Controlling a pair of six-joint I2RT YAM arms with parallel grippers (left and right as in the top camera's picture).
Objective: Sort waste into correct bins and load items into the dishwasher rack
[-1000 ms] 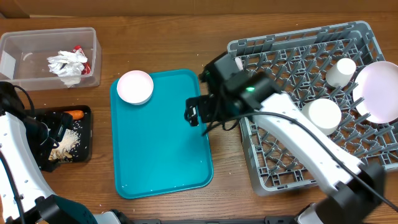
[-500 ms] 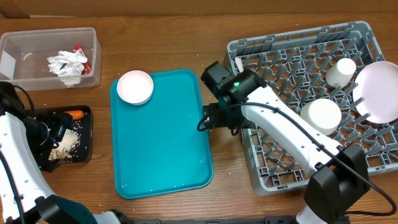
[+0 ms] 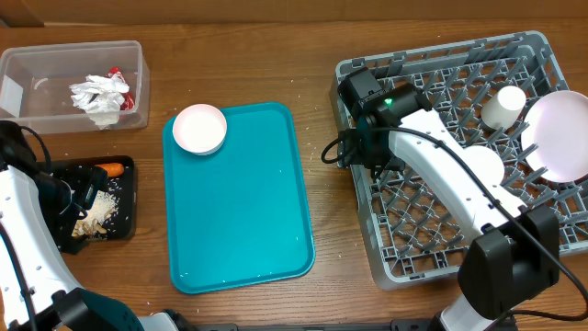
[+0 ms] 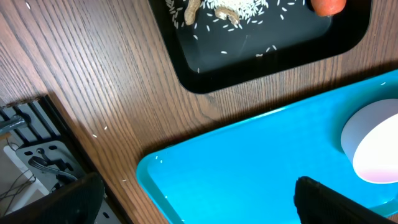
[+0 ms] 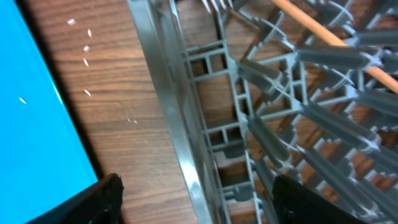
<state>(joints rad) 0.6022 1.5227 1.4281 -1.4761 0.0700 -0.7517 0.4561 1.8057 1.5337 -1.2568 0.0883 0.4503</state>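
Right gripper [image 5: 199,208] moved over dishwasher rack [image 5: 171,112] rim, wooden stick [image 5: 323,32] ahead, apart

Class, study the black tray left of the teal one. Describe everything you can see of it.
The black tray is a shallow rectangle with rounded corners and a low rim, seemingly glossy plastic. It lies flat on the wooden table, left of the teal tray, with a strip of wood between them. Inside lie scattered rice grains, beige scraps and an orange carrot piece by its far edge. The left arm hides its left side from overhead.
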